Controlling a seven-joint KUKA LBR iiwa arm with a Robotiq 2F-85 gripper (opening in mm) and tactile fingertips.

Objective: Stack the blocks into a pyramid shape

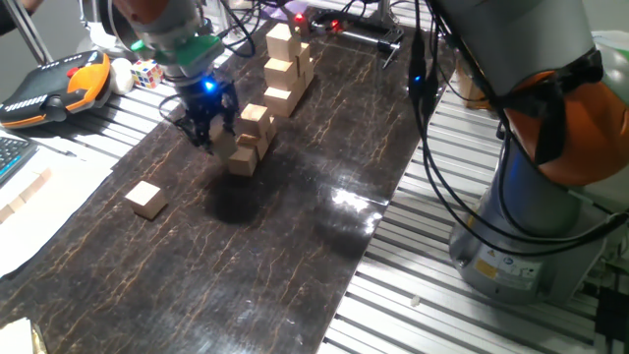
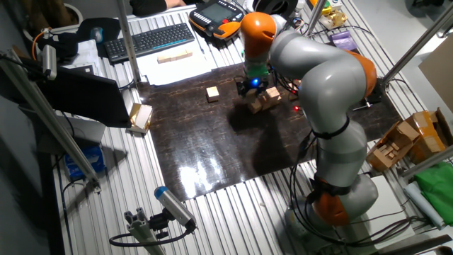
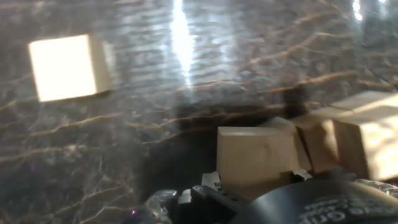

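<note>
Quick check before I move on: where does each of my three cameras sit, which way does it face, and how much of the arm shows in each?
One fixed view: raised at the mat's near end, looking down at a slant along it to the pile of blocks; shows the gripper and the arm's base at right.
The other fixed view: high overhead, looking down on the table; the whole arm shows, bent over the pile.
Hand view: on the hand, looking down at the mat; only the dark gripper body shows at the bottom edge.
Shared: all three show the lone block.
</note>
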